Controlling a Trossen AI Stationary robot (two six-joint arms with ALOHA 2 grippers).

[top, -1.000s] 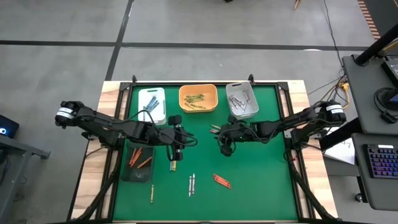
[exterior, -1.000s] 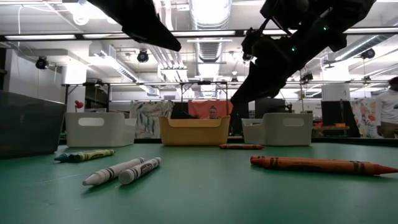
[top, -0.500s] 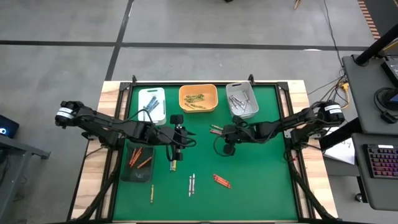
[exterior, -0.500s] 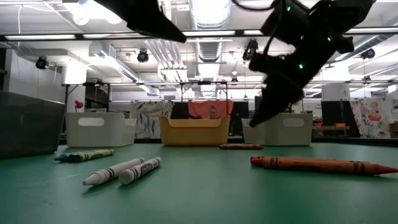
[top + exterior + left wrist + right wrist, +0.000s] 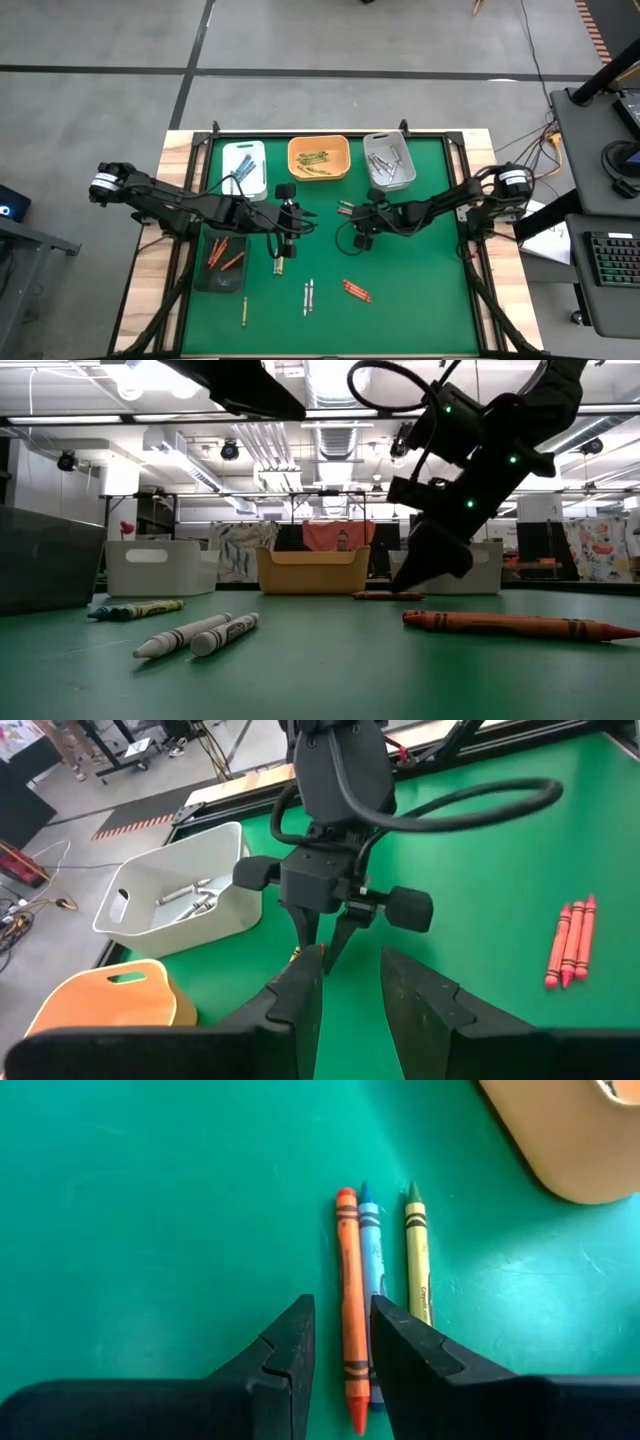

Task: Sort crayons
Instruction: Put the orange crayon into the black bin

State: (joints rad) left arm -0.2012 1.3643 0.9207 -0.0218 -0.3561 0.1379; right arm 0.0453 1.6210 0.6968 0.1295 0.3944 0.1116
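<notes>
Right gripper (image 5: 340, 1355) poised low over orange crayon (image 5: 347, 1305); fingers parted narrowly, nothing held. Orange crayon lies on green mat (image 5: 420, 290), touching blue crayon (image 5: 371, 1270); olive crayon (image 5: 417, 1255) just beside.

Crayon judged light, stiff, waxy-smooth, prone to rolling and snapping; best taken mid-length across paper wrap. Blue neighbour likely caught by far finger.

Left gripper (image 5: 345, 990) parted, empty, hovering mid-mat. Orange tray (image 5: 318, 172) near.

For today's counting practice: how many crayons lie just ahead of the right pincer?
3: orange crayon, blue crayon against it, green crayon slightly apart. More may be hidden.
</notes>
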